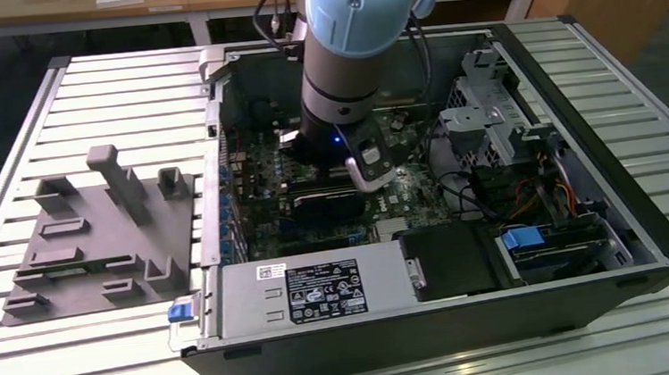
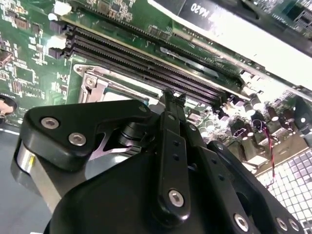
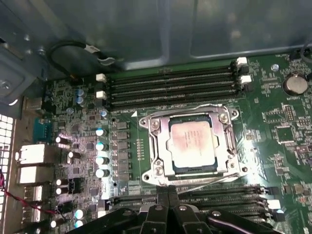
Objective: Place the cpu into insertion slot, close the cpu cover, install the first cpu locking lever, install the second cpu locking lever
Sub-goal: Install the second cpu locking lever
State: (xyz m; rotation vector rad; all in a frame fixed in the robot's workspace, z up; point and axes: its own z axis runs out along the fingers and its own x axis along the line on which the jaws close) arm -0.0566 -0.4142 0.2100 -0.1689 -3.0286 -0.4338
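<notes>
In the first wrist view the cpu (image 3: 192,144), a silver-grey square, lies flat in the insertion slot (image 3: 216,166). The silver cpu cover (image 3: 158,146) is folded down around it. One thin wire lever (image 3: 185,108) runs along the cover's far side by the memory slots. A second lever (image 3: 209,181) slants along the near side, just ahead of my fingertips. My gripper (image 3: 167,197) is shut with nothing held, its tips right at the socket's near edge. The second wrist view shows the gripper (image 2: 173,97) just above a corner of the cover (image 2: 95,83). In the exterior view the gripper (image 1: 364,172) hangs low over the motherboard.
Long black memory slots (image 3: 170,85) flank the socket on both sides. A black graphics card sits in a slot on the board beside the arm. The case walls (image 1: 569,133), drive cage (image 1: 486,126) and power supply (image 1: 307,293) ring the board. A grey fixture plate (image 1: 99,233) sits at the exterior view's left.
</notes>
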